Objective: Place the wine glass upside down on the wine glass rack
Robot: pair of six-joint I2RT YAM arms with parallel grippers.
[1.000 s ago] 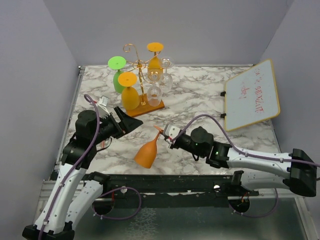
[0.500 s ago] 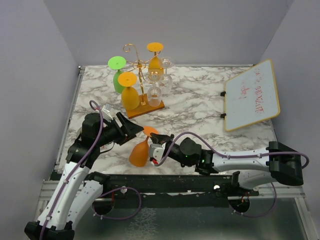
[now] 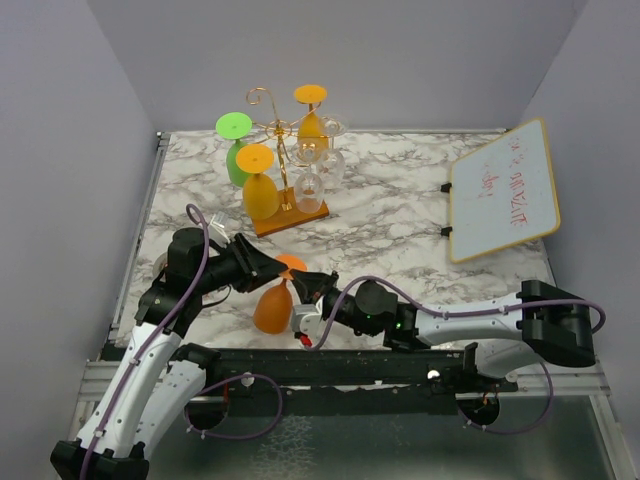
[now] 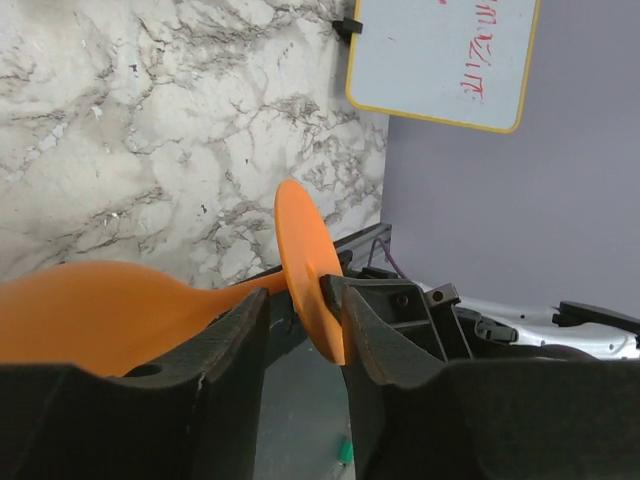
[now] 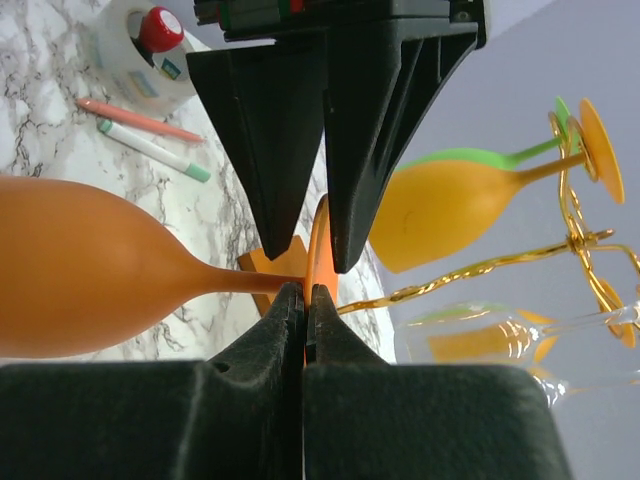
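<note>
right claw [image 5: 306, 298] clamped on orange wine glass [image 3: 271, 310] foot, lower centre overhead. left claw [image 4: 296, 300] apart, straddling its foot. wine glass rack [image 3: 287, 221] upper centre.

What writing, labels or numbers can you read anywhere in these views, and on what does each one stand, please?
No text is legible enough to quote.
Whiteboard: red handwritten marks, turned sideways, too blurred to read.
White round container with a red cap: small sticker, too small to read.
Nothing else in view shows any text.
</note>
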